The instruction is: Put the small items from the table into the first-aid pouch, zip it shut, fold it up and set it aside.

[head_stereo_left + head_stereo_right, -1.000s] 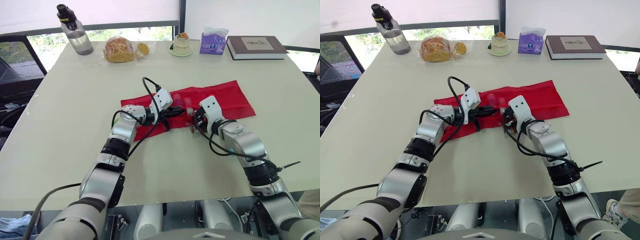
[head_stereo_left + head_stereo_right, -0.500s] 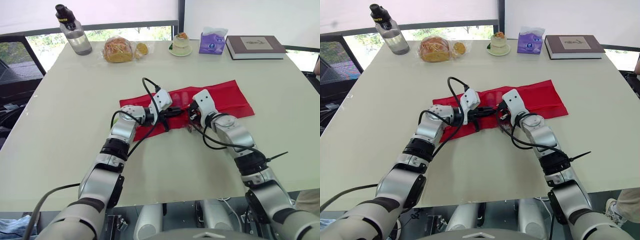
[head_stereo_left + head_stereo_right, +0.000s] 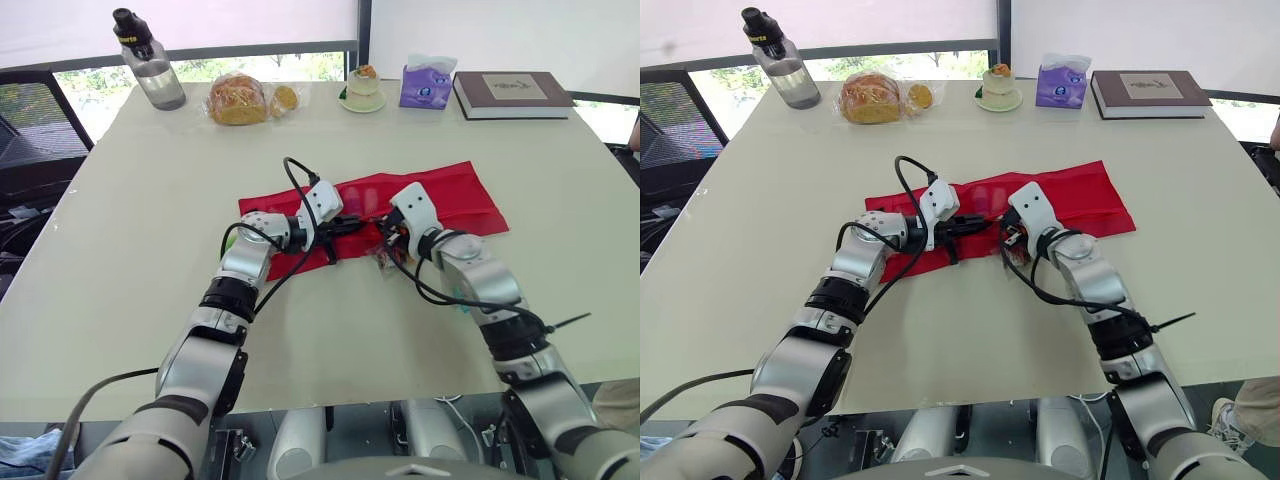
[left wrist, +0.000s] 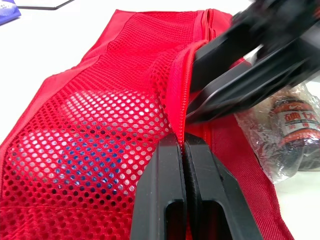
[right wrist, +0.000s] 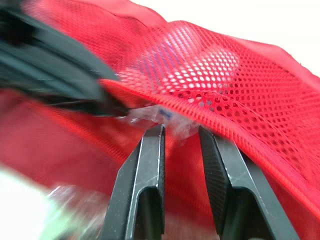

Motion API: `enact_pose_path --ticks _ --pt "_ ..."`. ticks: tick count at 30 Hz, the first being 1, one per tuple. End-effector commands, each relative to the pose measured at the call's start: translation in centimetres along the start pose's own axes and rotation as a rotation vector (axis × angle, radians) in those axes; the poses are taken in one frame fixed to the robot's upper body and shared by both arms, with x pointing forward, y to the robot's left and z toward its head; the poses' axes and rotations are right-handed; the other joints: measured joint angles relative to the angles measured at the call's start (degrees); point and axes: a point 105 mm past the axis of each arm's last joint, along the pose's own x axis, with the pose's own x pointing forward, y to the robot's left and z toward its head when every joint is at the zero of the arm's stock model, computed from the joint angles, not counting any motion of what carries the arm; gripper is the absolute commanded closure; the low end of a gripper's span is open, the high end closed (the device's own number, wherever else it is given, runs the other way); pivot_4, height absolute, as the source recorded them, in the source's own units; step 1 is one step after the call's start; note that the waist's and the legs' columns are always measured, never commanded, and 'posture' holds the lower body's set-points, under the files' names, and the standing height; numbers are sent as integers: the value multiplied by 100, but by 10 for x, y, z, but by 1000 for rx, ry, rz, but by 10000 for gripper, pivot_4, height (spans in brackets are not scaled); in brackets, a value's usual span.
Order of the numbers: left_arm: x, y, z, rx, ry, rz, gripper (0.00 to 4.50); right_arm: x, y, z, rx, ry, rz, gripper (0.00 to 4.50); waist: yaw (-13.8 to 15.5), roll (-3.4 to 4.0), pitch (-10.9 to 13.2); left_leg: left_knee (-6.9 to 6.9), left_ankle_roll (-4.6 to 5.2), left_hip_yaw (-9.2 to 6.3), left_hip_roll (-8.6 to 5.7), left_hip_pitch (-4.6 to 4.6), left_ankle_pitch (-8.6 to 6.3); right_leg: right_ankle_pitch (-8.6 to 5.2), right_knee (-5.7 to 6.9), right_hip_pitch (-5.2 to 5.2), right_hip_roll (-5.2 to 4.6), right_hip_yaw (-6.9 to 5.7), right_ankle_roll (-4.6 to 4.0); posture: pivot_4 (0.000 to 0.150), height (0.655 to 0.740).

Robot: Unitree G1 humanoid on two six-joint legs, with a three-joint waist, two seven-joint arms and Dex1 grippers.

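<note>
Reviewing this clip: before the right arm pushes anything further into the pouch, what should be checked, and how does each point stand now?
1. Left gripper clamped on the edge of the mesh pocket: ok.
2. Pocket mouth lifted open: ok, its edge is raised off the red pouch.
3. Right gripper at the mouth, fingers apart: ok.
4. Clear wrapper at its fingertips actually gripped: cannot tell.
5. Wrapped roll inside the pouch: not ok, it lies outside, beside the pouch.
</note>
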Motion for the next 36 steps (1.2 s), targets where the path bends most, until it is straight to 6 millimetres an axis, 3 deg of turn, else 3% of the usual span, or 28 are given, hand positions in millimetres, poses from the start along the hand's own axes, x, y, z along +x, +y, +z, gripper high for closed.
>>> enact_pose_path --ticks 1,4,7,10,12,13,18,27,31,36 --pt "-5 10 8 31 -14 33 45000 -26 2 25 -26 -125 44 33761 4 0 0 0 0 1 0 -1 0 0 0 0 0 0 0 1500 7400" --pt "-7 13 7 33 -10 39 45000 -67 -2 21 -35 -123 136 33761 30 0 1 0 0 1 0 -2 0 0 -3 0 0 0 1 1500 7400" --pt "-8 13 6 34 -9 39 45000 -101 -12 17 -52 -107 172 26590 31 0 1 2 0 0 -1 -4 0 0 -19 8 -2 -3 2 1500 7400" --pt "-9 13 4 34 -6 39 45000 -129 -24 10 -68 -68 183 11055 29 -1 1 1 0 2 1 -2 0 0 -30 12 -1 -2 2 1500 7400" --pt "-10 14 3 31 -2 44 45000 -147 -33 10 -72 -56 186 2562 27 -1 1 -3 0 2 2 -1 0 0 -31 12 -1 -2 2 1500 7400" --pt "-11 15 2 31 0 46 45000 -155 -38 12 -77 -57 185 430 25 -1 1 -5 0 3 2 -1 0 0 -33 12 -1 -1 2 1500 7400" --pt "-16 19 -1 32 12 57 45000 -193 -59 28 -90 -83 194 430 32 -1 1 -4 0 5 2 0 0 0 -36 13 -1 0 3 1500 7400" --pt "-20 22 -4 36 26 58 45000 -228 -75 57 -121 -54 206 430 37 1 2 -5 0 8 3 1 0 1 -41 16 -1 3 3 1500 7400" --pt "-19 22 -4 38 25 54 45000 -227 -76 54 -133 -41 210 430 31 0 2 -4 0 8 3 4 0 1 -44 19 -1 2 4 1500 7400" --pt "-15 19 -3 41 19 46 45000 -203 -64 38 -141 -31 243 430 28 0 2 -4 0 8 4 4 0 1 -43 19 0 2 5 1500 7400"
